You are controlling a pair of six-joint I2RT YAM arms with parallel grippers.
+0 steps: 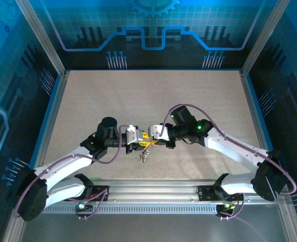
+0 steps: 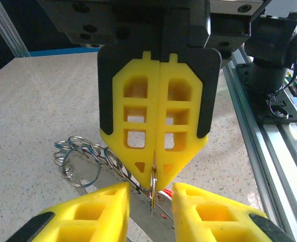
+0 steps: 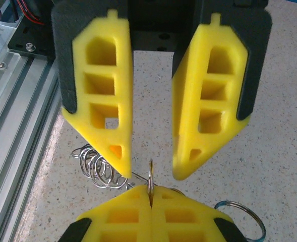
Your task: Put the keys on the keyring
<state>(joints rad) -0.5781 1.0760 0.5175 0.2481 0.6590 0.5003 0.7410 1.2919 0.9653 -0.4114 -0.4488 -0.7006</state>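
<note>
From above, the two arms meet nose to nose over the counter (image 1: 138, 96). The left gripper (image 1: 142, 137) and the right gripper (image 1: 153, 137) almost touch. A tiny shiny bunch (image 1: 144, 154) hangs just under them. I think those are the keys, but they are too small for me to be sure.

The left arm's camera shows the right gripper (image 2: 156, 182) facing it. Its two yellow fingers are squeezed tight together. They pinch the keyring (image 2: 153, 189), a thin silver ring that I see from its edge. The left gripper's own fingers (image 2: 95, 209) sit apart, one on each side of that ring, and they hold nothing. A chain of little loops (image 2: 82, 154) trails off to one side of the ring.

The right arm's camera shows the same thing from the other way. The keyring (image 3: 151, 174) stands straight up out of the shut right gripper, right in the gap of the left gripper (image 3: 153, 171). Its flat sides face the left fingers. So I think the left gripper is the one ready to take it, with a straight squeeze.

The loops (image 3: 99, 169) curl beside it. Another ring (image 3: 241, 216) peeks out low down and is cut off. I cannot spot any key heads up close.
</note>
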